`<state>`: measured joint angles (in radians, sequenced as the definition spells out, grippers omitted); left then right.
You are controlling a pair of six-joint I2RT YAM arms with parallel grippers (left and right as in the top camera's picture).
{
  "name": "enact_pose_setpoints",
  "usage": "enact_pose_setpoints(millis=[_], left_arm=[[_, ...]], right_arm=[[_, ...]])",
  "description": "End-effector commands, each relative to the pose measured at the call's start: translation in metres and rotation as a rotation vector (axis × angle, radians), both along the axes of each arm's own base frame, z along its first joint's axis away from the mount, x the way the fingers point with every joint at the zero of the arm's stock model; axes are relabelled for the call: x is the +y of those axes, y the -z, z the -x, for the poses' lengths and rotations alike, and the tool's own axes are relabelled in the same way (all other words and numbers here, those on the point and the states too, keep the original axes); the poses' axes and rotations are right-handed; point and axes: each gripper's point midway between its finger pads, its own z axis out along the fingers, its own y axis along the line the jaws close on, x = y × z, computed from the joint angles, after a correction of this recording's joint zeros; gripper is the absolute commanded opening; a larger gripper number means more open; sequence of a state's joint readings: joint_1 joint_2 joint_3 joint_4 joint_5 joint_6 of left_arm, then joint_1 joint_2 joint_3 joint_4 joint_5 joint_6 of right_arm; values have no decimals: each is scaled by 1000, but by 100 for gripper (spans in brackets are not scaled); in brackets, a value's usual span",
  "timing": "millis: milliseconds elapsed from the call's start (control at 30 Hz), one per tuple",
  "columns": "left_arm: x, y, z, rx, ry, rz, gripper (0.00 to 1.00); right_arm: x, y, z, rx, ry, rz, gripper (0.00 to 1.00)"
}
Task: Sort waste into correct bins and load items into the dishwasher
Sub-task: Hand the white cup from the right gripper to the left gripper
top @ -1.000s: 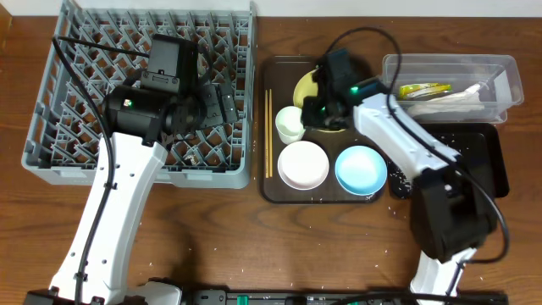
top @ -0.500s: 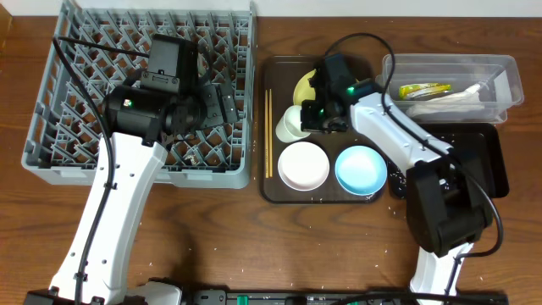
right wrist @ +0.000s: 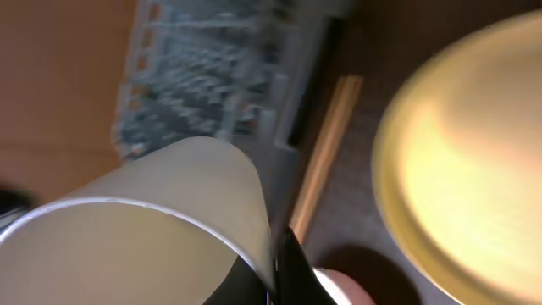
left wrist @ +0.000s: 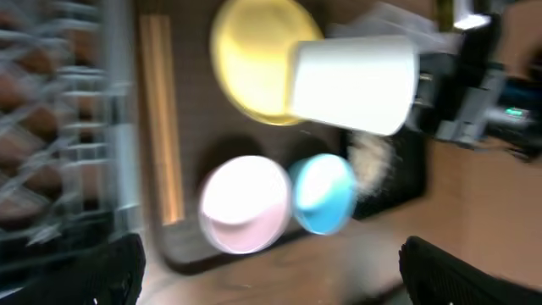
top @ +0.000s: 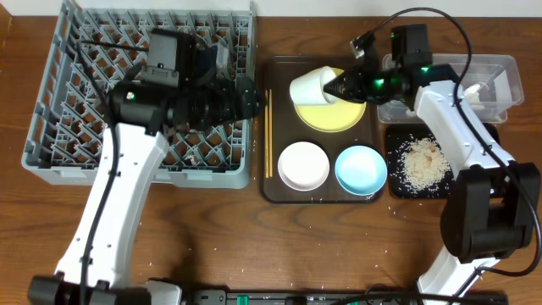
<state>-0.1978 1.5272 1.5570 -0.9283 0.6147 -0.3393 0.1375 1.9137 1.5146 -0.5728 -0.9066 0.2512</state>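
The bare wooden table (top: 212,229) lies open across the lower frame, below the grey pegged plastic dish rack (top: 76,135) at upper left and the brown rectangular serving tray (top: 269,193) at centre. Only a narrow strip separates them, and the left gripper (top: 248,95) hangs over it. At upper centre the small white cup (top: 312,85) tilts above the round yellow plate (top: 339,117). At right the right arm (top: 457,144) crosses the flat black tray (top: 398,186) and the clear plastic tub (top: 508,72).
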Motion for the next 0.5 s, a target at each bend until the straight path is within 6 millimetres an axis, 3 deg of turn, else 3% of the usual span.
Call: enact_pose_setpoints(millis=[0,467], left_arm=[[-26,-9,8,53,155,237,99],[-57,-25,3,88,454,696,98]], right_arm=[[23,-36,22,-80,-179,-175,1],[41,-72,43,-179,-353,-360,1]])
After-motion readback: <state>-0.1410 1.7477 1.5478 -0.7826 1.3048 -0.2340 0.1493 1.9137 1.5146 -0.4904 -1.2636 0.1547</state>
